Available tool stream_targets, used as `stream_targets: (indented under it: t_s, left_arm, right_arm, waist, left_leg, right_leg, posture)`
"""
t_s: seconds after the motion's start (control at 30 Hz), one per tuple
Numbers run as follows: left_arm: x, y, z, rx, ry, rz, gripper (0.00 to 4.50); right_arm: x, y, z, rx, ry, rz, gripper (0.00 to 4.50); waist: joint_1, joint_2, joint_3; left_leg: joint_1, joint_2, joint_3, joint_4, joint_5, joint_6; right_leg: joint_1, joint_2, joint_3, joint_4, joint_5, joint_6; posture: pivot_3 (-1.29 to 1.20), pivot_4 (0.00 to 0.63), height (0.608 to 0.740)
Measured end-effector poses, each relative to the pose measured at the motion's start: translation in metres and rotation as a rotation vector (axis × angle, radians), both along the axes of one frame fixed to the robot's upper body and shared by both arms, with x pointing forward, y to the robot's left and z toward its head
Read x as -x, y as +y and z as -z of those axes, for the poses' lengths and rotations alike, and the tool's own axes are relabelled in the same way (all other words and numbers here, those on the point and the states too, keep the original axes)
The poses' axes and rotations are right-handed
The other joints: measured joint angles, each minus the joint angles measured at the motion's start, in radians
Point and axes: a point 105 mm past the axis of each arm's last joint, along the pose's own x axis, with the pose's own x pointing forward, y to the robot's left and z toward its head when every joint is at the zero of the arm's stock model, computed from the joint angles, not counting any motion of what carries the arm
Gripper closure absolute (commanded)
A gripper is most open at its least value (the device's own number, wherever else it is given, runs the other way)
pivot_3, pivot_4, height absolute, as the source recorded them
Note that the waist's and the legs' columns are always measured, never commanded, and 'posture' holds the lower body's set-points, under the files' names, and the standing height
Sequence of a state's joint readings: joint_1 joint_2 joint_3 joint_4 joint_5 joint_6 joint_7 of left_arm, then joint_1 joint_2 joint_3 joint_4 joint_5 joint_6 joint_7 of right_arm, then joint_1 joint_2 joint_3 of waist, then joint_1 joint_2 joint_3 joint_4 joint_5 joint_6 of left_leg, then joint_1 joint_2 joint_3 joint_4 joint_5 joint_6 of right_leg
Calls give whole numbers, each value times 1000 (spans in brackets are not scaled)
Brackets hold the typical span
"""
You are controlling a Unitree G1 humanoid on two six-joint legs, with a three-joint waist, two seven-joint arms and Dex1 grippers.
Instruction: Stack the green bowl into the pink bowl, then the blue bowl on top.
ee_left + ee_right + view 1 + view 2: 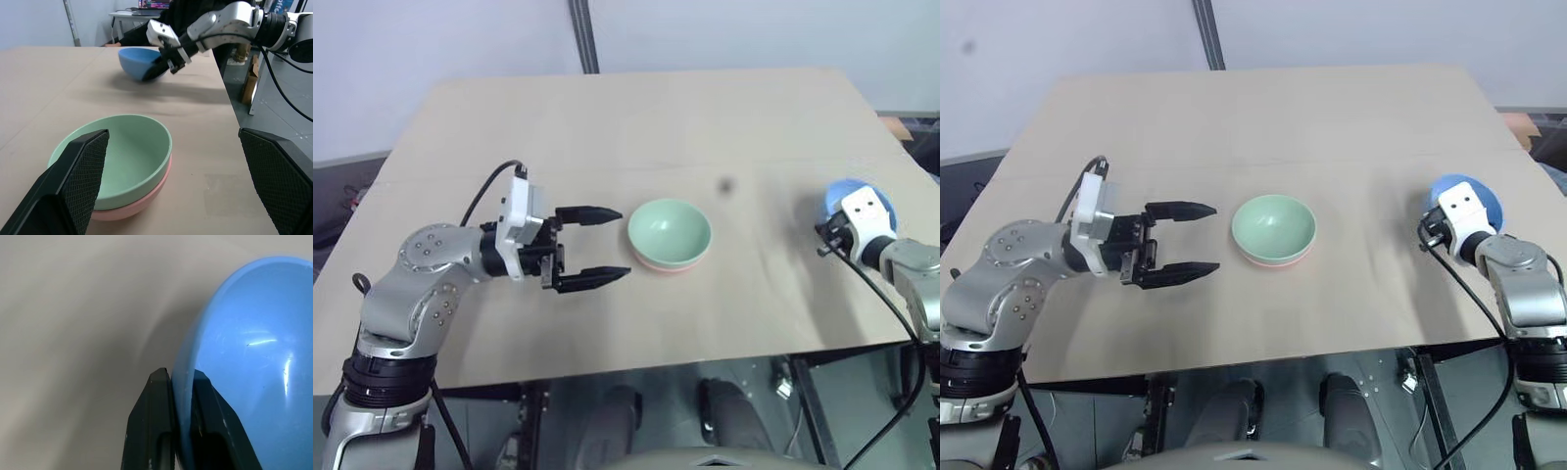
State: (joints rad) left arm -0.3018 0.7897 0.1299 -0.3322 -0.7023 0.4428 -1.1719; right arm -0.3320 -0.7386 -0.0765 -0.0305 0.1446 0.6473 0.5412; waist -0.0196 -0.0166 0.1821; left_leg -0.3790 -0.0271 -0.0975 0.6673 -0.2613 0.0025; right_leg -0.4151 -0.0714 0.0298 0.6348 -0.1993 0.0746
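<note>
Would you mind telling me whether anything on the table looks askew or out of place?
Nothing looks spilled or damaged. The green bowl sits nested squarely in the pink bowl at the table's middle. The blue bowl is tipped near the right edge, but only because the right gripper pinches its rim.

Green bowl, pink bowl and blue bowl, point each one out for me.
green bowl (670,229), left eye view, inner floor.
pink bowl (142,199), left wrist view, outer wall below the green rim.
blue bowl (254,362), right wrist view, inner wall.
</note>
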Motion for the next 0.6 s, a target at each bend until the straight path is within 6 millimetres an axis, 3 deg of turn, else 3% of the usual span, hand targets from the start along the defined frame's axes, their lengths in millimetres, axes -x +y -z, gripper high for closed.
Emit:
stream_targets:
  t_s: [0.13, 0.2, 0.27, 0.37, 0.47, 0.57, 0.6]
  left_arm:
    - [-6, 4, 0, 62, 13, -57, 0]
    - [-10, 6, 5, 94, 38, -94, 0]
    - [-17, 12, 11, 142, 65, -165, 0]
    - [-24, 20, 16, 168, 82, -239, 0]
    - [-28, 23, 21, 175, 88, -285, 0]
    - [-31, 26, 23, 170, 86, -313, 0]
    - [-31, 26, 23, 171, 86, -317, 0]
  right_arm:
    - [1, 18, -5, -17, -20, -85, 4398]
    - [6, 45, -20, -56, -70, -208, 4398]
    - [20, 95, -47, -110, -150, -427, 4398]
    - [45, 150, -67, -129, -213, -675, 4398]
    - [61, 190, -66, -130, -189, -846, 4398]
    - [66, 211, -59, -119, -144, -929, 4398]
    - [65, 216, -53, -103, -122, -953, 3681]
  waist:
    - [-1, 2, 1]
    - [-4, 2, 1]
    - [-10, 2, 1]
    - [-12, 2, 1]
    - [-11, 2, 1]
    - [-8, 2, 1]
    - [-8, 2, 1]
  left_leg:
    - [0, 0, 0, 0, 0, 0]
    - [0, 1, 0, -1, 0, 0]
    - [-1, 1, -1, -1, 0, 0]
    - [-1, 1, -2, -1, 0, 0]
    - [-1, 0, -3, -1, 0, 0]
    - [-1, 0, -3, 0, 0, 0]
    - [-1, 0, -3, 0, 0, 0]
  right_leg:
    - [-1, 0, 0, 0, 0, 0]
    - [-1, 1, 0, 0, 0, 0]
    - [-1, 1, -1, 0, 0, 0]
    - [-1, 1, -1, 0, 0, 0]
    - [-1, 0, -2, -1, 0, 0]
    - [-1, 0, -2, -1, 0, 0]
    - [-1, 0, -2, -1, 0, 0]
  posture:
    - [0, 150, 740]
    - [0, 150, 740]
    - [0, 150, 740]
    - [0, 150, 740]
    - [0, 150, 740]
    - [0, 150, 740]
    - [0, 150, 740]
